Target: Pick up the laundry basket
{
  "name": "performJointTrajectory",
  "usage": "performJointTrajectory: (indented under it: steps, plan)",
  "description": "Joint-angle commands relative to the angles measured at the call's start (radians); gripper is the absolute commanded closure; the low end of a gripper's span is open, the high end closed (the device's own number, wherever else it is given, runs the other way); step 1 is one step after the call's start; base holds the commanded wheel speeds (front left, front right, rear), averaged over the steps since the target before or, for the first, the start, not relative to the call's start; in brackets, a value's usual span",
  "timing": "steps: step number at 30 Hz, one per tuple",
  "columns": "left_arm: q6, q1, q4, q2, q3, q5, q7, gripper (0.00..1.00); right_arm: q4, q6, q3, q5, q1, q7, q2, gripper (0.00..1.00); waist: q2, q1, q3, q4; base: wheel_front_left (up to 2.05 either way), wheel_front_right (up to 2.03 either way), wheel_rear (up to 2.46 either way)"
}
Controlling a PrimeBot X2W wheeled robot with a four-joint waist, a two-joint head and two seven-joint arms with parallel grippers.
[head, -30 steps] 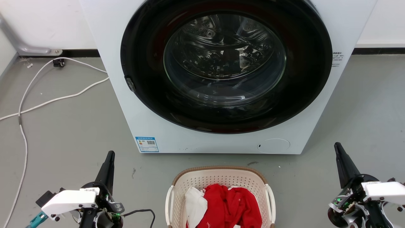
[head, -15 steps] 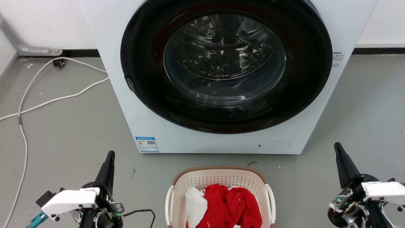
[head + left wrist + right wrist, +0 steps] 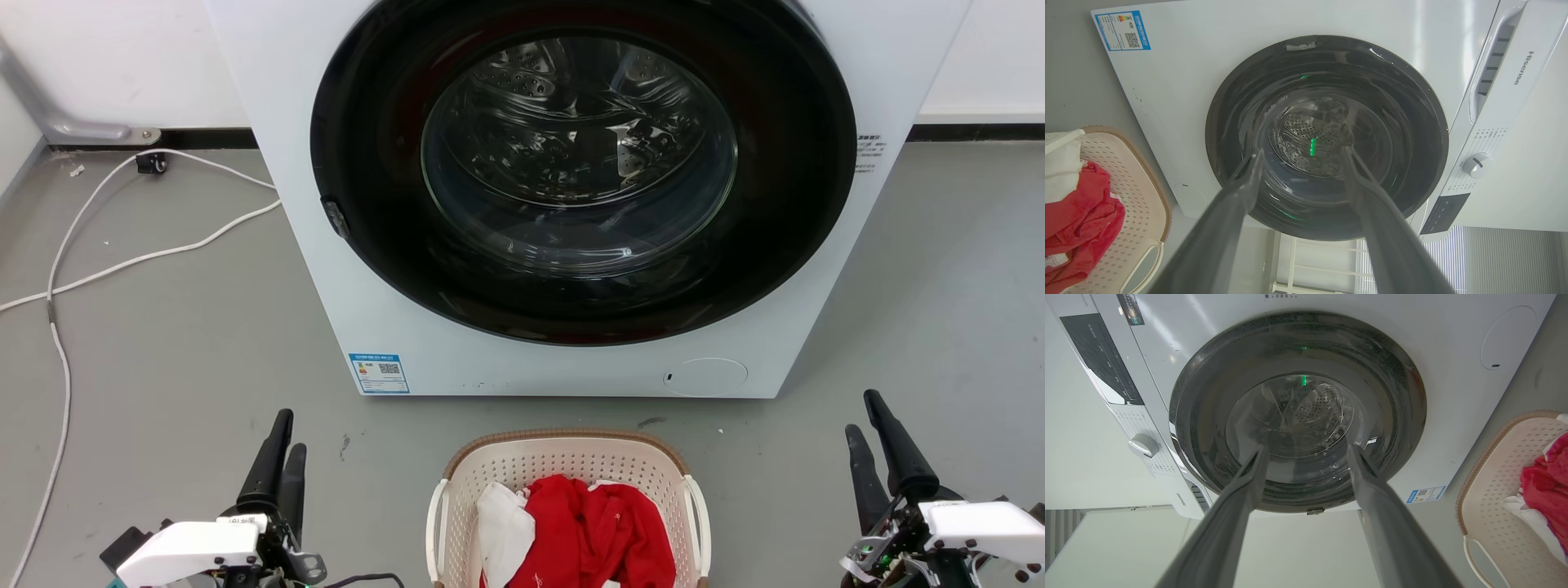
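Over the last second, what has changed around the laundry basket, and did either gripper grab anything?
Both grippers dropped lower in the head view and opened: the left gripper and the right gripper each now show two fingers apart, where one dark point showed before. Neither holds anything. The laundry basket, its red and white clothes and the washing machine stayed put.

White washing machine (image 3: 571, 204) on grey floor (image 3: 180, 343), white wall (image 3: 122, 57) behind.

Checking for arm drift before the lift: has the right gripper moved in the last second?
Yes. Against the unmoved washing machine, the right gripper has dropped lower in the head view, and both fingers now show.
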Motion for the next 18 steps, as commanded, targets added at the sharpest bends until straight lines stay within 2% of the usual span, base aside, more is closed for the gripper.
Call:
performJointTrajectory:
  steps: [1,11,18]
  plan:
    - [0.0,-0.008,-0.027,0.003,0.0,0.012,-0.01,0.0,-0.028,0.001,0.005,-0.011,-0.013,-0.012,-0.002,0.0,0.0,0.0,0.0,0.0,0.0,0.0,0.0]
    - [0.0,0.01,-0.057,0.004,0.021,0.082,-0.057,0.0,-0.044,0.002,0.002,-0.06,-0.001,-0.059,-0.002,0.0,0.0,0.0,-0.002,0.0,0.0,0.0,0.0]
    - [0.005,0.01,-0.055,0.004,0.056,0.179,-0.087,0.0,-0.055,0.002,-0.007,-0.162,-0.004,-0.089,-0.002,0.0,0.0,0.0,-0.003,0.0,0.0,0.0,0.0]
